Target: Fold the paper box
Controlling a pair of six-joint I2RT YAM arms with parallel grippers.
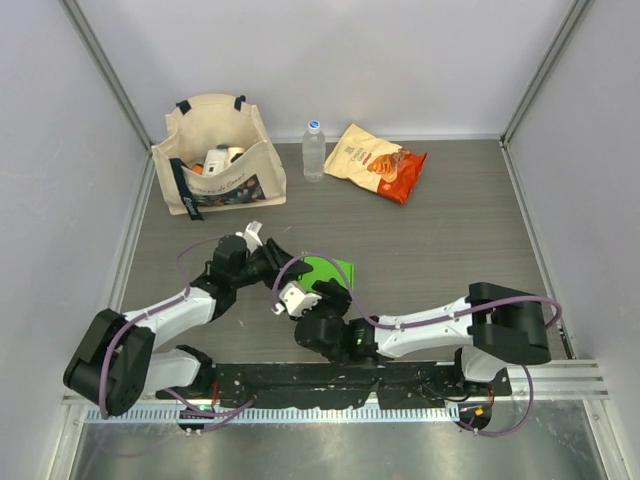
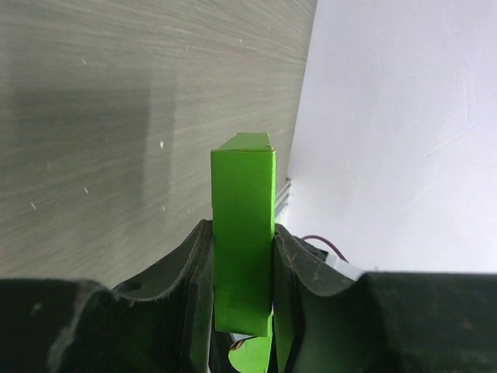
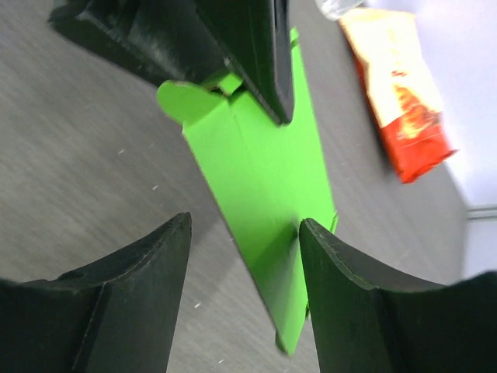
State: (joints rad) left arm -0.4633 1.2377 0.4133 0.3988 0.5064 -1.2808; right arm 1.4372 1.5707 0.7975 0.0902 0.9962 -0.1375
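The left pincer (image 2: pixel 242 233) pinches the paper box (image 2: pixel 242 194) edge-on, apparently bracing it, while the right pincer (image 3: pixel 245 229) stands open, the box's free end between its jaws, seemingly lining up a fold.

White-and-black arms (image 1: pixel 420 325), looping purple cables (image 1: pixel 276 282) (fingers (image 3: pixel 132 295) matte black).

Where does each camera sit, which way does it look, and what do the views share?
Top external: above and behind the bases, looking down at the table; left arm and right arm meet at the paper box.
Left wrist: on the left arm, looking along the left gripper, shut on the box.
Right wrist: on the right arm, looking past the open right gripper at the box and snack bag.
Shared: all three show the box.
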